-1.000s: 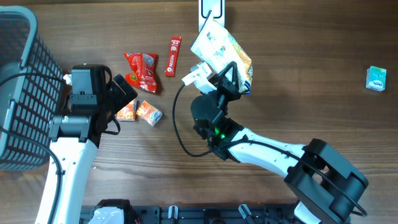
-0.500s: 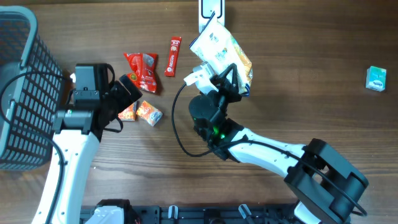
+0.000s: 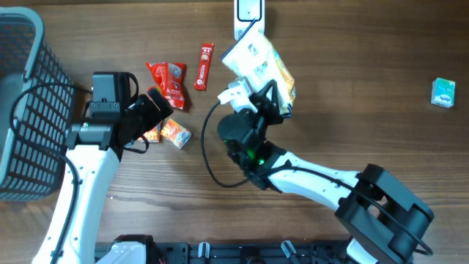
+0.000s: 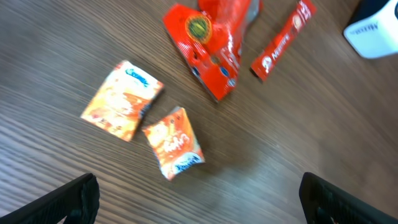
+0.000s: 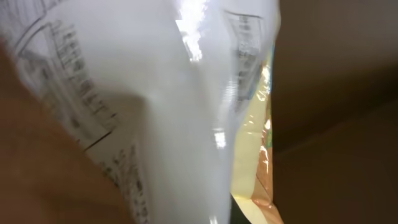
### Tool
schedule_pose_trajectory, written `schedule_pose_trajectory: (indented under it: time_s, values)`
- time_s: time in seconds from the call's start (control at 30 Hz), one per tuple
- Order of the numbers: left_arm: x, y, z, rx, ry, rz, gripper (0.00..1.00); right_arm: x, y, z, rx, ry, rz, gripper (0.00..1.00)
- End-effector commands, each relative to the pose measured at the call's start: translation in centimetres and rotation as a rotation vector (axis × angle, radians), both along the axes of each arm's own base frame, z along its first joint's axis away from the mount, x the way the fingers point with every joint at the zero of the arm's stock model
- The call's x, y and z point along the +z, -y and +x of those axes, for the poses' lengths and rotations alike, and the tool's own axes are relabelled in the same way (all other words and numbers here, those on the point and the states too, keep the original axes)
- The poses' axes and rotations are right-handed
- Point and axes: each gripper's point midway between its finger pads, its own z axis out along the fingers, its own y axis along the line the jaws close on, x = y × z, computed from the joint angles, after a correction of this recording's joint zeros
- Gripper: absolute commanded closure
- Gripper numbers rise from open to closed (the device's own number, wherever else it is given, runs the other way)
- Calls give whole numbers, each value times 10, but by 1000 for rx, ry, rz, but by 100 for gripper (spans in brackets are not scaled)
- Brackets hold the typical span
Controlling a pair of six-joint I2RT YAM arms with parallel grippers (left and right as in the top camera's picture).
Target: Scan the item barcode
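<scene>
Since a second ago my left arm has swung in from the basket (image 3: 22,110) side toward the table's (image 3: 352,44) middle, and my right arm has eased the bag (image 3: 258,62) a touch lower. The left pincer (image 4: 205,199) hangs with its jaws wide apart and nothing between them, above an orange packet (image 4: 121,99) and a smaller packet (image 4: 174,142) just beside it. Beyond them lie a red pouch (image 4: 214,43) and a red stick (image 4: 283,38), near each other. The right pincer (image 3: 270,94) is clamped on the bag's lower end, holding it off the table, tilted, its top just short of the white scanner (image 3: 249,10) at the far edge. A small box (image 3: 442,93) sits well apart, by the right edge.
</scene>
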Motion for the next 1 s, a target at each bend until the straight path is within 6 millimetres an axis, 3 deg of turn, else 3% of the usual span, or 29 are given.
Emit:
schedule_pose_trajectory:
  time_s: [0.0,0.1,0.27,0.43,0.57,0.77,0.97]
  values:
    - [-8,12,1,-45,-33,-52,0,-25,-30,-12,167,-146,284,96]
    - [-11,12,-1,-45,-50,-52,0,-31,-39,-22,220,-319,560,96]
    - [-12,12,-2,-47,-57,-54,0,13,-29,-23,287,-386,898,96]
    - [-8,38,-2,-118,-57,-187,0,38,-33,-32,407,-533,1221,96]
    - [-4,68,6,-218,-42,-349,0,33,-35,-35,406,-684,1430,96]
    - [14,114,20,-462,55,-604,0,20,-42,-39,436,-881,1589,96]
    - [16,126,36,-534,121,-663,0,20,-45,-38,480,-1096,1826,96]
